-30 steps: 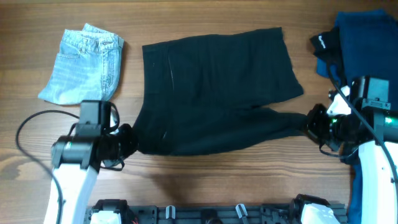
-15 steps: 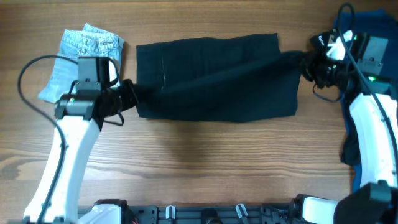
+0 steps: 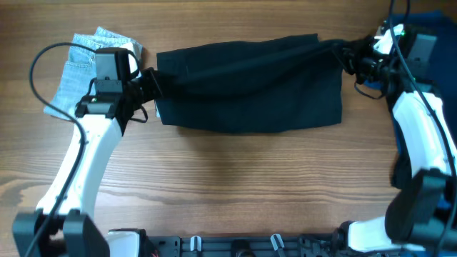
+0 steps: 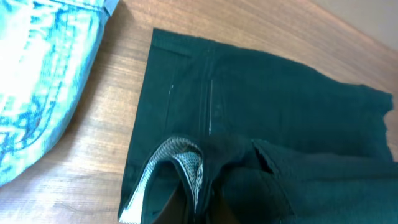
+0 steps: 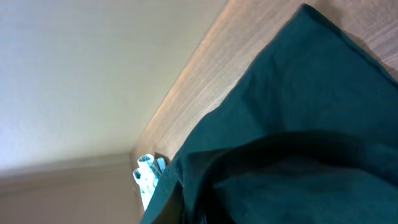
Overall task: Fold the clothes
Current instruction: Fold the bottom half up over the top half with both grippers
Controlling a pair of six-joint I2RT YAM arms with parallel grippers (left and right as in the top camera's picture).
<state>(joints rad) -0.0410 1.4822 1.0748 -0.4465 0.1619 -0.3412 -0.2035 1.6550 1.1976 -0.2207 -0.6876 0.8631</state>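
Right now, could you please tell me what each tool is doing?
Left tool: closed on the plain black fabric shorts.
Right tool: closed on the same shorts.

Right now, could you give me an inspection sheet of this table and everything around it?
Surface: wooden table.
Job's things: black shorts doubled over, held at both ends; denim shorts folded at left; dark blue garment at far right.
Clutter: nothing seen.
Grippers: left gripper and right gripper each shut on a shorts end.
Cables: black cable loops beside the left arm; thin cable runs along the right arm.
Surroundings: pale wall beyond the table.
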